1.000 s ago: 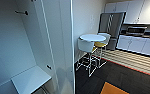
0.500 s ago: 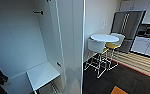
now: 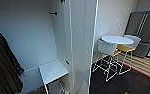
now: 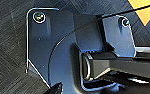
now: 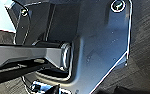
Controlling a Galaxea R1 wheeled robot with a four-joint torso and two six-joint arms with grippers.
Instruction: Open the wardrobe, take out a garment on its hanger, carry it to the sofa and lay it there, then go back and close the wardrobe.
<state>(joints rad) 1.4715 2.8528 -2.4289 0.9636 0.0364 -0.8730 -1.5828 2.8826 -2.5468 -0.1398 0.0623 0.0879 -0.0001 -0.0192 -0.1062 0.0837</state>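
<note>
The wardrobe stands open at near left, one white door edge-on at centre. An olive jacket hangs at far left. A round desk with chairs sits right. I cannot tell either end effector's state.

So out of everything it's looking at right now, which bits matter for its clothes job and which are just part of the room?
Part of the job:
- the wardrobe, tall and white, its plain white inside showing
- a dark olive jacket hanging at the left edge

Just part of the room:
- a round white table
- white chairs, one with a yellow seat
- a steel fridge
</note>
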